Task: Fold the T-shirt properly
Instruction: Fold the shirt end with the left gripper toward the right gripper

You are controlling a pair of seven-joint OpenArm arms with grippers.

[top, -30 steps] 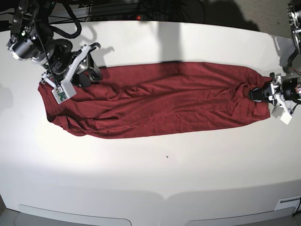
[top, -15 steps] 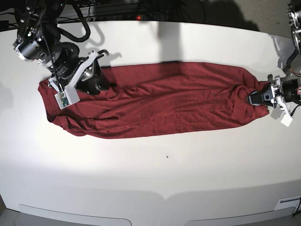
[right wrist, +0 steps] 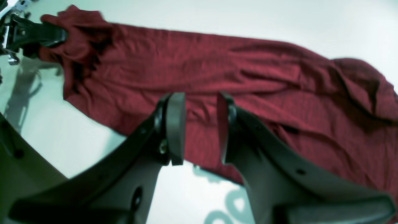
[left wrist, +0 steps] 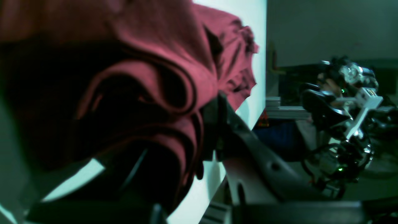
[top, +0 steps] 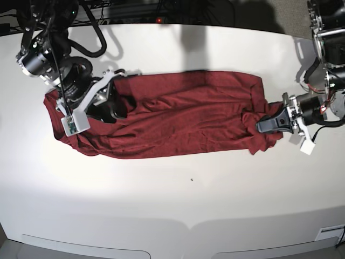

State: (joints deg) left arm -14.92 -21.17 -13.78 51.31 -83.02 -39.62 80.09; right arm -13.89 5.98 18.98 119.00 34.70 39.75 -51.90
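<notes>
The dark red T-shirt (top: 183, 116) lies stretched left to right across the white table (top: 188, 205), wrinkled, with its right end bunched up. My left gripper (top: 264, 125) is shut on that bunched right end. In the left wrist view the folds of the shirt (left wrist: 155, 46) are clamped at the gripper (left wrist: 199, 149). My right gripper (top: 116, 108) hovers over the shirt's left part. In the right wrist view it (right wrist: 199, 124) is open and empty above the shirt (right wrist: 248, 81), and the left gripper (right wrist: 34, 32) shows at the shirt's far end.
A small dark speck (top: 192, 179) lies on the table in front of the shirt. Cables and dark gear (top: 161, 8) run behind the far edge. A white label (top: 330, 233) sits at the front right corner. The right arm (left wrist: 342, 102) shows in the left wrist view.
My left gripper has pulled the shirt's right end inward to the left, bunching it and shortening the shirt. My right gripper has shifted slightly right over the shirt's left part.
</notes>
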